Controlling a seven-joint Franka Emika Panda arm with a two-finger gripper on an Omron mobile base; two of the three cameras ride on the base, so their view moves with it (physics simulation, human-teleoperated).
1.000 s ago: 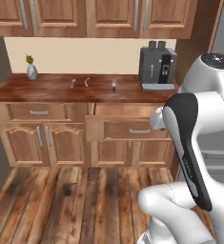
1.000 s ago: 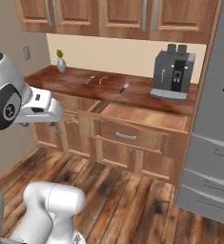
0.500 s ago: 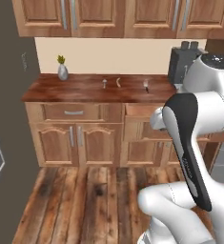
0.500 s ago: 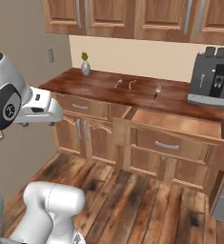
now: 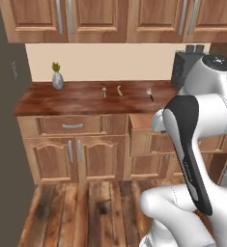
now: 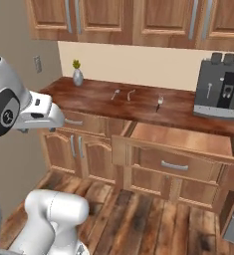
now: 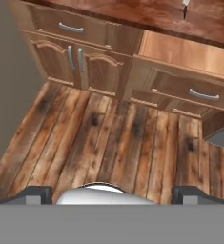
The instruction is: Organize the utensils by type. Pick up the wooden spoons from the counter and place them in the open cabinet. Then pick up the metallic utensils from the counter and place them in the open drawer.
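Two small spoons and a fork lie apart on the dark reddish counter (image 5: 76, 99): a greyish one (image 5: 104, 90), a pale beige one (image 5: 119, 89) and the fork further right (image 5: 150, 93). The right base view shows them as the left spoon (image 6: 115, 94), the middle spoon (image 6: 130, 94) and the right fork (image 6: 160, 103); they are too small to tell wood from metal for certain. Below the fork the open drawer (image 6: 185, 139) stands pulled out with a bare wooden bottom (image 7: 189, 50). My gripper (image 7: 112, 194) is open, held over the floor well short of the counter. The open cabinet is out of view.
A small vase (image 5: 57, 79) stands at the counter's left end and a dark coffee machine (image 6: 220, 87) at its right. Wall cabinets (image 6: 138, 20) above have shut doors. A grey wall (image 5: 4, 120) bounds the left. A plank floor (image 7: 108, 138) lies before the base cabinets.
The whole picture has shifted: the base has moved, so the counter and drawer sit further right and nearer, and the grey wall has come in at left. The gripper stays open.
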